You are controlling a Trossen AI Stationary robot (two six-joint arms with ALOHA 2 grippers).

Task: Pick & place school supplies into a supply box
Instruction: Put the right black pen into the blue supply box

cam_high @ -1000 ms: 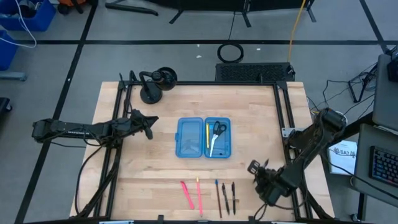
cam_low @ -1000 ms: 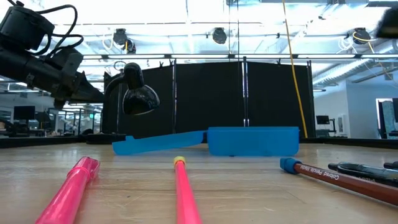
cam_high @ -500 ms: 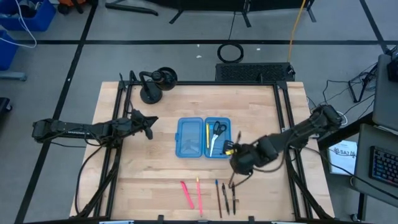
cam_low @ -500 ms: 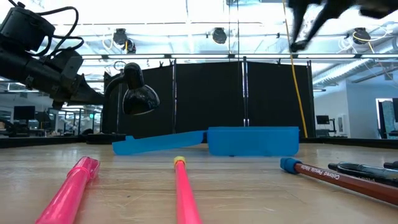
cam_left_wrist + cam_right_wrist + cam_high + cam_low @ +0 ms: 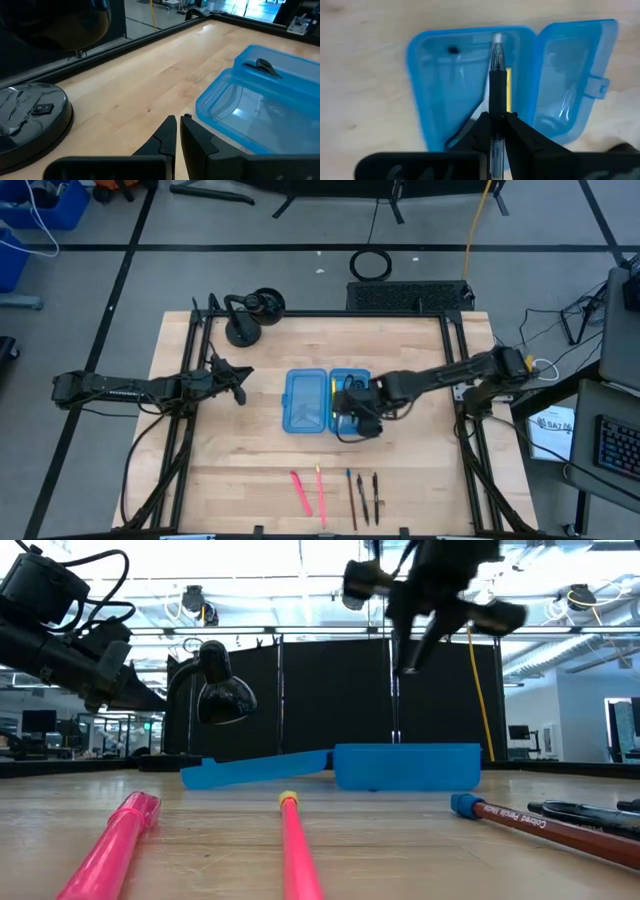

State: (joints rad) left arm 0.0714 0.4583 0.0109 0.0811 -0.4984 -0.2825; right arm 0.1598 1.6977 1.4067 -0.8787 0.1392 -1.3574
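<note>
Fingers of the right gripper [image 5: 494, 127]: closed on a dark pen [image 5: 496, 85], held above the supply box [image 5: 305, 402] near the surface's [image 5: 260, 450] centre. Pen to be lowered level, alongside the yellow pencil [image 5: 509, 95] at the open half's 9 o'clock side, released only once low. Left gripper [image 5: 178, 131]: fingers shut, empty, waiting at 9 o'clock of the box. Pink markers [image 5: 301, 492] remain at 6 o'clock.
</note>
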